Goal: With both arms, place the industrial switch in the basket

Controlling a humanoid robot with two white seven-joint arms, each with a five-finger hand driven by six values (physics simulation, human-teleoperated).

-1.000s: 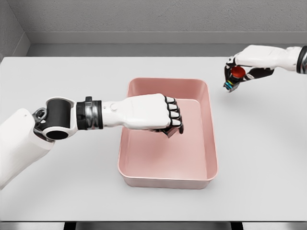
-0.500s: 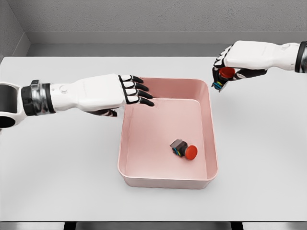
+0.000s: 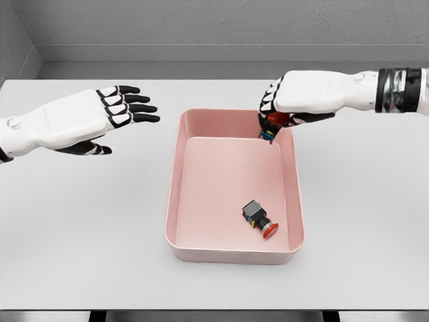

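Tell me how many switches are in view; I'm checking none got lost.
2. One switch lies in the basket, near its front right corner. The other switch is held in the right hand over the basket's far right corner, partly hidden by fingers.

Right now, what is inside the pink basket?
One industrial switch lies on the basket floor near the front right corner. The right hand holds a second switch over the back rim, mostly covered by fingers.

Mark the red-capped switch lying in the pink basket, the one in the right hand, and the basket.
Loose red-capped switch (image 3: 259, 219), head view, black body.
Held red-capped switch (image 3: 275, 121), head view, red cap.
Pink basket (image 3: 172, 194), head view, left wall.
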